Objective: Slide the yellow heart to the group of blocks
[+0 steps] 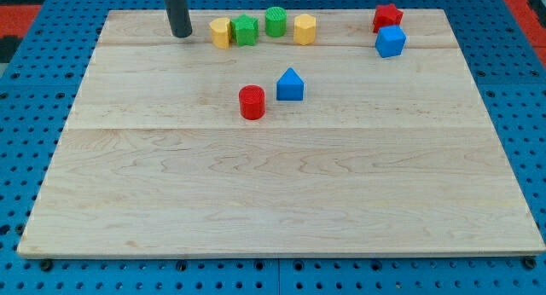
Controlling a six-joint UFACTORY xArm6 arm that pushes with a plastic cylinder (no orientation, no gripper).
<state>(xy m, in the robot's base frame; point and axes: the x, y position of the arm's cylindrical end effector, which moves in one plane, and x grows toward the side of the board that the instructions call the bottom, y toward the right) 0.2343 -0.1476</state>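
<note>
The yellow heart [221, 32] sits near the view's top, touching a green block [246, 30] on its right. A green cylinder [275, 21] and a yellow hexagonal block [304, 29] stand further right in the same row. My tip [180, 34] rests on the board just left of the yellow heart, a small gap apart. The rod rises out of the view's top.
A red cylinder [252, 102] and a blue house-shaped block [290, 85] stand near the board's middle. A red star-like block [386, 18] and a blue cube [391, 42] sit at the top right. The wooden board [281, 210] lies on a blue pegboard.
</note>
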